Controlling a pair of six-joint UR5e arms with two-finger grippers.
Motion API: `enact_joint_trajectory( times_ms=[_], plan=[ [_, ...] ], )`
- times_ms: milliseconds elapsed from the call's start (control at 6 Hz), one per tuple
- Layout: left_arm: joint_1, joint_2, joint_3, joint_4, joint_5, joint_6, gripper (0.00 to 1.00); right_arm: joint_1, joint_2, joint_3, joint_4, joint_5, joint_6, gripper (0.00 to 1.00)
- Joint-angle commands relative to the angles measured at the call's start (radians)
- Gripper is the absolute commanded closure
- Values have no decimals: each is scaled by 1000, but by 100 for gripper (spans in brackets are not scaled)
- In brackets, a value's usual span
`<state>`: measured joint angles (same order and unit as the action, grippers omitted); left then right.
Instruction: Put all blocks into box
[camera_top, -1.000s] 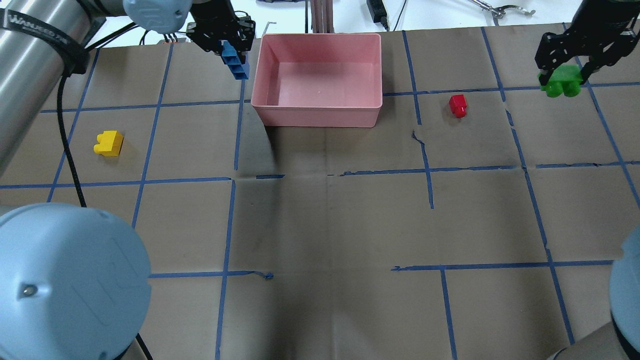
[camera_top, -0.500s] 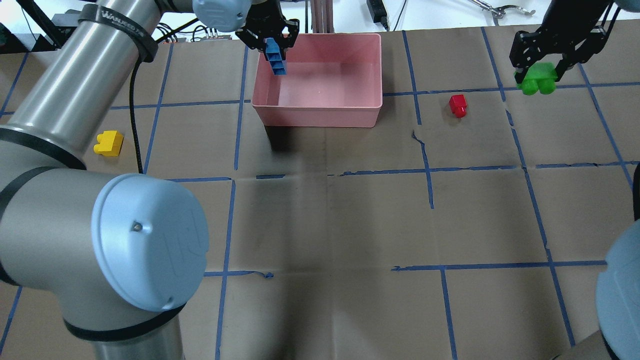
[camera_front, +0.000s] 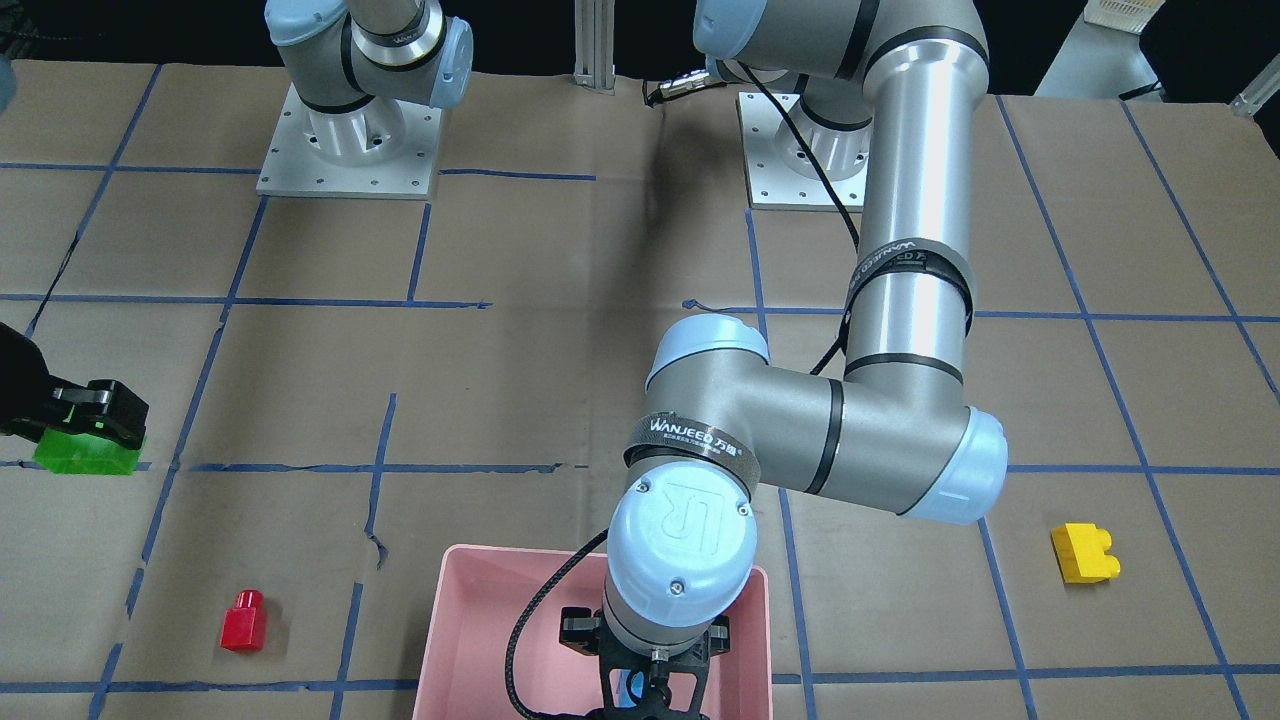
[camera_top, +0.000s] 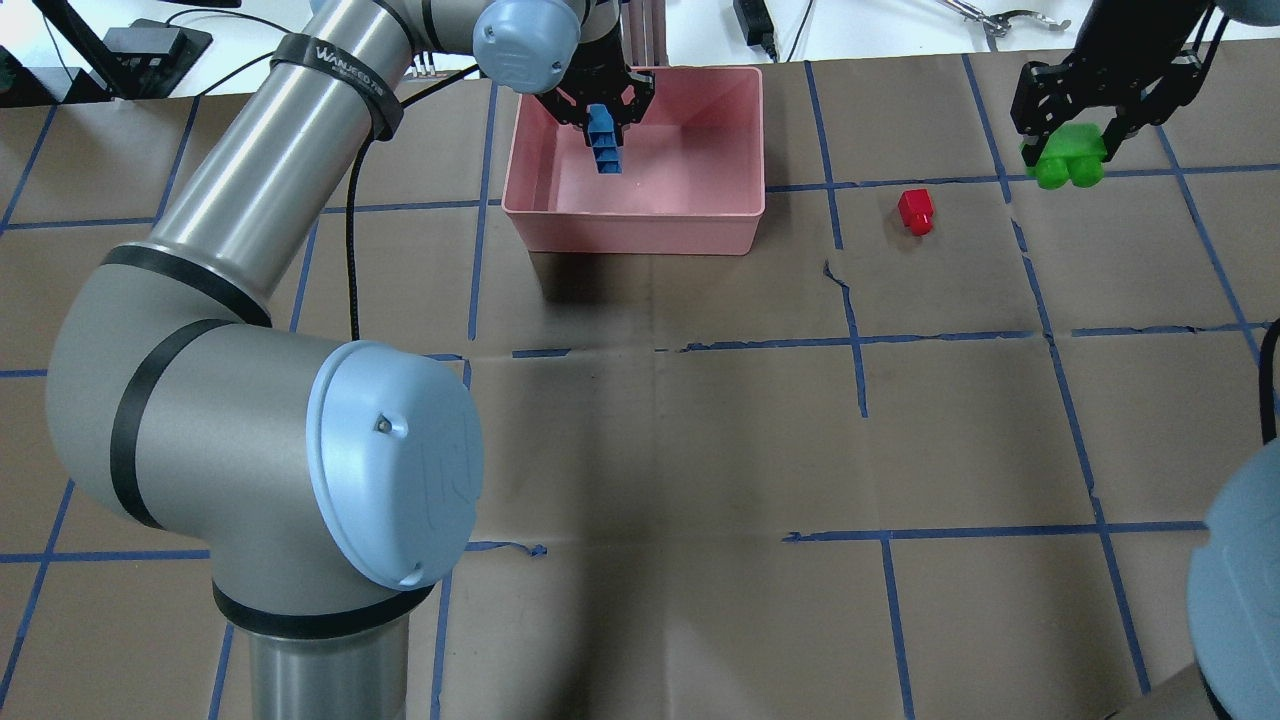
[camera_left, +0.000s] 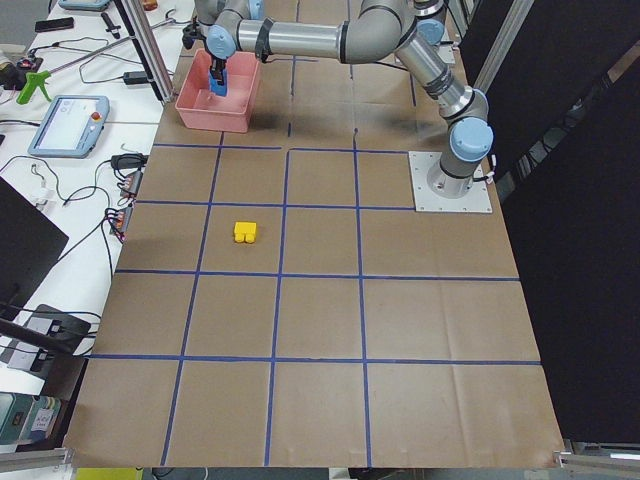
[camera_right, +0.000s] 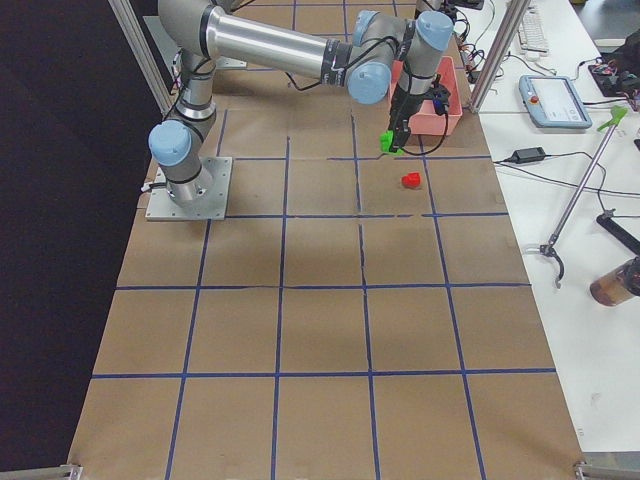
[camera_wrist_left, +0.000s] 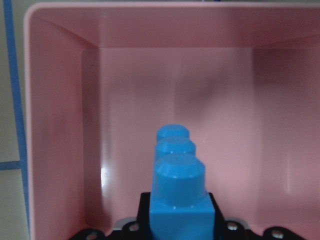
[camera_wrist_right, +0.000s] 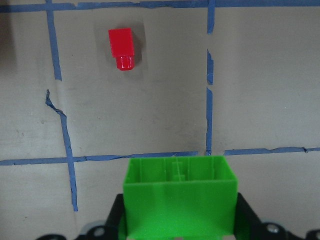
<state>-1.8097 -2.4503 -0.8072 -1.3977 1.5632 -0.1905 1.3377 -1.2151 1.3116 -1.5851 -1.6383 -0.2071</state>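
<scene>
My left gripper (camera_top: 604, 112) is shut on the light blue brick (camera_top: 604, 142) and holds it over the pink box (camera_top: 738, 215), inside its walls; the brick also shows at the bottom middle of the left wrist view (camera_wrist_left: 177, 197). My right gripper (camera_top: 1066, 118) is shut on the green brick (camera_top: 1069, 160) and holds it above the table to the right of the box; the right wrist view shows the same brick (camera_wrist_right: 179, 192). The red brick (camera_top: 915, 211) lies on the table between box and right gripper. The yellow brick (camera_front: 1084, 553) lies on the table, hidden by my left arm in the overhead view.
The table is covered in brown paper with a blue tape grid (camera_top: 860, 340). My left arm's elbow (camera_top: 280, 450) spans the table's left half. Cables and tools lie beyond the far edge (camera_top: 1000, 20). A teach pendant (camera_right: 555, 100) sits on a side table.
My left gripper has carried the light blue brick rightward from beside the box to over its inside. My right gripper has moved left with the green brick, toward the red brick.
</scene>
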Motion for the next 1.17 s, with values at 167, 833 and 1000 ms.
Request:
enact_joint_trajectory(
  times_ms=[167, 833, 1000],
  plan=[
    [-8, 8, -6, 0, 4, -27, 7, 11, 14, -3, -10, 0, 1, 61],
    [258, 429, -410, -93, 74, 216, 7, 165, 127, -141, -15, 2, 140, 60],
    [289, 509, -529, -89, 74, 291, 8, 251, 205, -228, -25, -2, 202, 60]
  ],
)
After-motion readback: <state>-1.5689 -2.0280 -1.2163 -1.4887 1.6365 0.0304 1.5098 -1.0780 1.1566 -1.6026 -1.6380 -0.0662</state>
